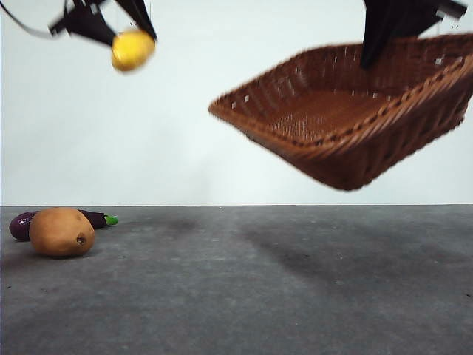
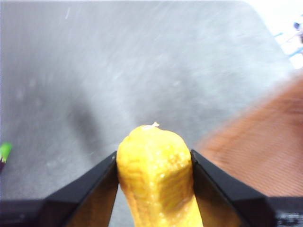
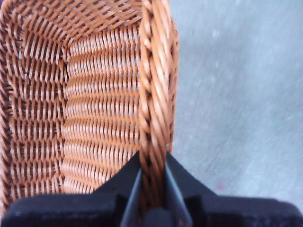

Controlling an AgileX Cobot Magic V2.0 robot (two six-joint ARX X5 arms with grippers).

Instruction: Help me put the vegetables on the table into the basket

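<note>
Squarely between jaws: yellow vegetable [image 2: 154,177].

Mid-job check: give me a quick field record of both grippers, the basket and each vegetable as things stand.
left gripper: raised above the table, shut on the yellow vegetable
right gripper: jaws clamped on the basket's rim, one inside, one outside
basket: held in the air, tilted, nothing seen inside
potato: lying on the table, far from the basket
eggplant: on the table just behind the potato, partly hidden by it
in basket so far: none
left on table: potato, eggplant
</note>
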